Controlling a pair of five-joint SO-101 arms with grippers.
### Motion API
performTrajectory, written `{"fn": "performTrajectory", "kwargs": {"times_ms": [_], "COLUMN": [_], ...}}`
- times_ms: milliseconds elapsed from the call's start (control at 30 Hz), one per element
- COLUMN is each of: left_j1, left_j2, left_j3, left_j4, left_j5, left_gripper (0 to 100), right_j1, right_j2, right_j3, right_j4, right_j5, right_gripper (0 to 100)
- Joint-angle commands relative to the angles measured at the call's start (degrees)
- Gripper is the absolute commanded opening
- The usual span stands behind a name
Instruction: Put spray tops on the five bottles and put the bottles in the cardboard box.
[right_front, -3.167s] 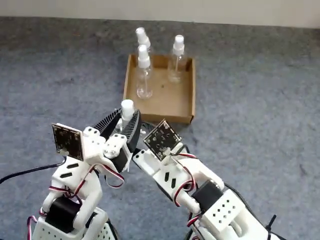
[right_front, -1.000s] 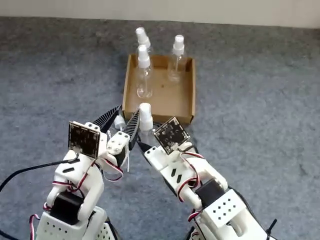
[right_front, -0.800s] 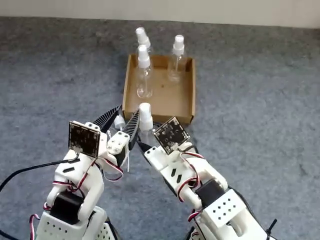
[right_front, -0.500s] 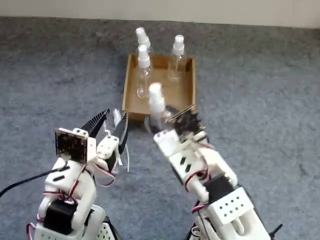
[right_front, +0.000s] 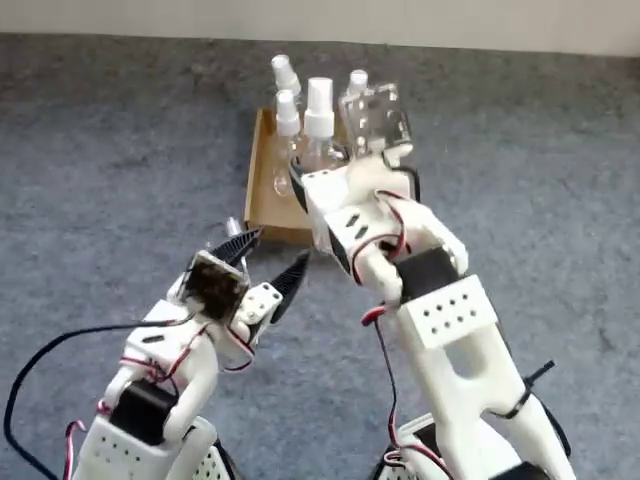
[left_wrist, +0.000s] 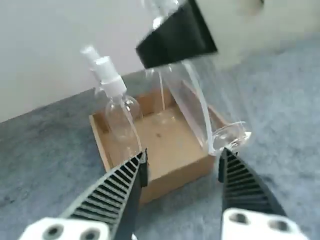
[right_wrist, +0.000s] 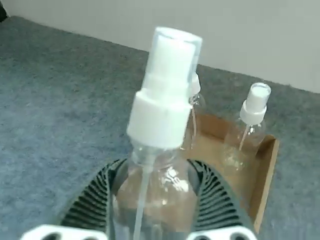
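Your right gripper (right_wrist: 160, 192) is clenched around the clear held bottle (right_wrist: 165, 205), one finger on either side of its body. The bottle already wears its white spray top (right_wrist: 165, 95). It hangs over the cardboard box (right_front: 280, 235). In the left wrist view it is tilted, with its base in the air above the box's near edge and not resting on the floor.

Three more capped bottles stand upright at the box. The second bottle (right_front: 287, 120) is inside, along the box's left wall. The third bottle (right_front: 357, 82) is inside, toward the far right corner. The fourth bottle (right_front: 283, 70) is at the far left corner, and you cannot tell whether it stands inside the box or just behind it.

Your left gripper (left_wrist: 182, 156) is released, with its fingers spread wide and nothing between them. It sits on the near side of the box, just short of the near wall, above the grey carpet (right_front: 520, 200).
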Motion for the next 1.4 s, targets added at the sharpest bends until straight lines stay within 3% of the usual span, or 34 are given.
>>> {"fn": "performTrajectory", "kwargs": {"times_ms": [0, 300, 533, 667, 800, 1067, 1367], "left_j1": [1.01, 0.84, 3.56, 3.30, 0.92, -0.31, -1.19], "left_j2": [6.29, 10.07, -0.40, -1.98, -1.89, -1.89, -1.89], "left_j3": [-3.56, -4.97, -9.01, -5.85, -1.45, -1.01, -0.92], "left_j4": [-2.11, -3.87, 9.23, 6.51, -0.97, -2.02, -2.11], "left_j5": [-0.79, -0.62, -0.62, -1.05, -3.52, -3.52, -3.69], "left_gripper": [22, 22, 22, 22, 22, 22, 22], "right_j1": [-1.01, -3.47, -5.76, -9.10, -9.80, -9.54, -9.54], "right_j2": [0.04, 0.92, 0.13, 0.13, 0.04, 0.04, 0.04], "right_j3": [-7.60, -7.60, 2.59, 6.73, 0.31, -13.41, -16.92], "right_j4": [5.85, 8.92, -5.76, -5.93, 3.82, 20.88, 26.86], "right_j5": [-3.96, -4.04, -4.22, -4.13, -4.04, -0.97, 0.00], "right_gripper": [0.3, 0.3, 0.3, 0.3, 0.3, 0.3, 0.3]}}
